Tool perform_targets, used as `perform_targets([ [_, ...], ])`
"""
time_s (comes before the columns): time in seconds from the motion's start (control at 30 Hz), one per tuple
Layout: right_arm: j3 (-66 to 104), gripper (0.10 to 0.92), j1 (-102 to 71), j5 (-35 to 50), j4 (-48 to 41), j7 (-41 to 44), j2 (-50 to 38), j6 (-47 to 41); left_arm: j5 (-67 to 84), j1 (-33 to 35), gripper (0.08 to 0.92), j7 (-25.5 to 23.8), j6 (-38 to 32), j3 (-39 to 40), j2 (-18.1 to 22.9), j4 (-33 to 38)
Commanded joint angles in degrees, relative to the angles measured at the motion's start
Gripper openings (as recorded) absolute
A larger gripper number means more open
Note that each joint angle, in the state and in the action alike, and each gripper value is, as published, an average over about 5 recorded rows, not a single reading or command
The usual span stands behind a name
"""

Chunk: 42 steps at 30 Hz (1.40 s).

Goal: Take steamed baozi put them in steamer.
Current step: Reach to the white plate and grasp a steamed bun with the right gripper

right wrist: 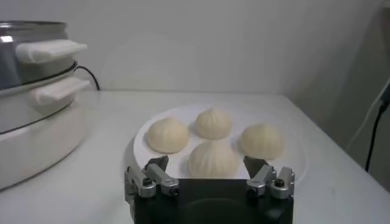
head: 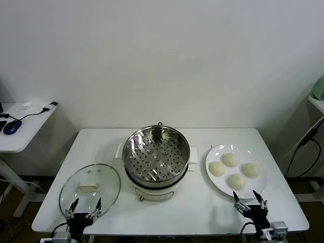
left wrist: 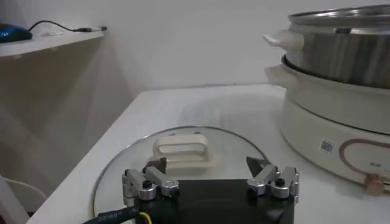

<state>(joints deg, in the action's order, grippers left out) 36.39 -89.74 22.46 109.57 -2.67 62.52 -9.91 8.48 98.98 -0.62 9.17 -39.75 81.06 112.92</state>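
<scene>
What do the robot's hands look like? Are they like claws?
A bit like claws! The left gripper and the right gripper look the same: a black boxy body with two silver metal fingers tipped in black, fixed with small round screws. A black and yellow cable runs beside the left one.

Glass lid (head: 90,188) (white handle), plate (head: 218,183) on table (head: 192,207) — side desk (head: 23,132) w/ mouse (head: 12,126).

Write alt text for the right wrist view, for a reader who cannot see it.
Four round cream-white steamed baozi sit on a flat white plate on a white table, just beyond the open, empty right gripper. The shiny stainless-steel steamer on its cream base stands beside the plate.
</scene>
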Motion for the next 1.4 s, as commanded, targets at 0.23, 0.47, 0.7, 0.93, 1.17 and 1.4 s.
perform_targets([
  [0.23,-13.71,0.823,35.33,-2.81,-14.86,13.18,-24.87,-9.96,0.32,0.03,0.823,0.10,-0.08,0.34,-0.66,0.62],
  [0.47,-43.25,0.823,61.78,-11.18,-30.96,47.50,-41.49,-0.84,0.98,-0.16,0.823,0.06,-0.33,0.52,-1.30,1.18],
  [0.7,-81.61,0.823,97.60,-16.61,-44.21,70.00,-41.21,14.73,1.20,-0.60,0.823,-0.04,-0.11,0.69,-1.22,1.37],
  [0.93,-113.66,0.823,119.70,-14.40,-50.59,73.26,-31.89,13.34,0.87,-0.70,0.823,-0.14,0.00,1.01,-1.01,1.48],
  [1.17,-120.73,0.823,118.99,-9.87,-51.45,65.59,-22.50,3.66,0.50,-1.17,0.823,-0.17,-0.10,1.15,-0.98,0.57],
  [1.4,-116.37,0.823,111.43,-9.87,-56.30,62.06,-15.56,-1.70,0.28,-1.22,0.823,-0.18,-0.24,1.06,-0.80,0.16],
])
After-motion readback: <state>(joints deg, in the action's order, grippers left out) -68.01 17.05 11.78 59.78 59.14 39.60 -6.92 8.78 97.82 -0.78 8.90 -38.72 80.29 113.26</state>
